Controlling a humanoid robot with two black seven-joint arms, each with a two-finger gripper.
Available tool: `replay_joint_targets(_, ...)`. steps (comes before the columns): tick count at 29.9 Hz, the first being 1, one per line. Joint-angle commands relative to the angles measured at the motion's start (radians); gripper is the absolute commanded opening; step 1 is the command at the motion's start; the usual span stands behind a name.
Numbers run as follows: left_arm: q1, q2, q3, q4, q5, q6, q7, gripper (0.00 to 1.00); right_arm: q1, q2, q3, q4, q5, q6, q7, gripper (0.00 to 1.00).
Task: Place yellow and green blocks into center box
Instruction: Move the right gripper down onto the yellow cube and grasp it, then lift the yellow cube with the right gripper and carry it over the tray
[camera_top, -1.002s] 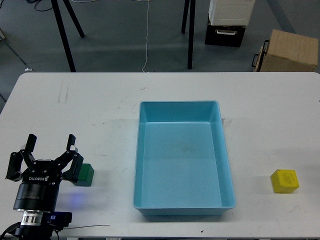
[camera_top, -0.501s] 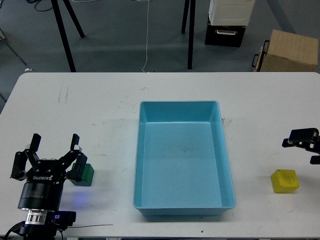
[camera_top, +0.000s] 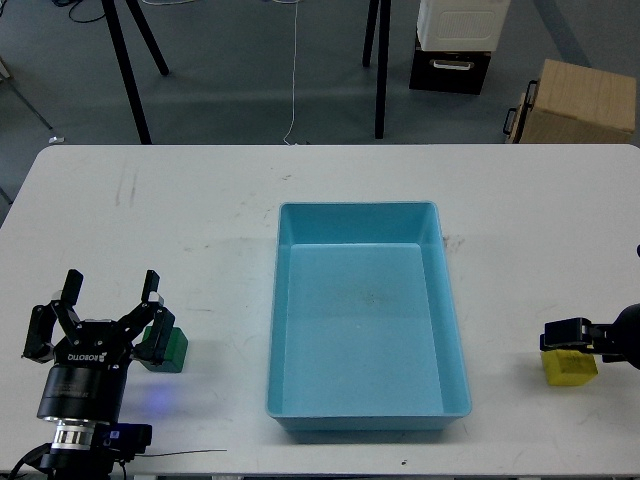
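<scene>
right gripper now lower, over yellow block, its state unclear, left gripper unmoved, fingers apart by green block

Right gripper mostly cut off at edge, hides yellow block top; fingers indistinguishable.

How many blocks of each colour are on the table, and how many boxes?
Green block: 1
Yellow block: 1
Blue box: 1
Total: 3 things on the white table; nothing lies inside the box.
</scene>
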Motion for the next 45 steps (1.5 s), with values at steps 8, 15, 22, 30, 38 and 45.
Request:
replay_joint_targets(8, -0.002, 0.000, 0.000, 0.007, 0.003, 0.000, 0.000, 1.00, 0.004, 0.033, -0.019, -0.017, -0.023, 0.000, 0.000, 0.30)
replay_joint_targets(15, -0.002, 0.000, -0.001, 0.013, 0.003, 0.000, -0.002, 1.00, 0.007, 0.028, -0.017, -0.014, -0.020, 0.000, 0.000, 0.00)
replay_joint_targets(22, 0.000, 0.000, 0.000, 0.013, 0.002, 0.000, -0.002, 1.00, 0.034, -0.001, 0.000, -0.008, -0.014, 0.000, 0.000, 0.00)
replay_joint_targets(30, -0.002, 0.000, 0.000, 0.013, 0.003, 0.000, -0.002, 1.00, 0.419, -0.023, 0.027, -0.069, 0.148, 0.000, 0.000, 0.00)
replay_joint_targets(38, -0.002, 0.000, 0.000, 0.021, 0.012, 0.000, 0.000, 1.00, 0.665, 0.172, -0.066, -0.186, 0.196, 0.000, 0.000, 0.00)
replay_joint_targets(45, -0.006, 0.000, 0.000, 0.027, 0.012, 0.000, -0.002, 1.00, 0.827, 0.509, -0.292, -0.232, 0.202, 0.000, 0.000, 0.00)
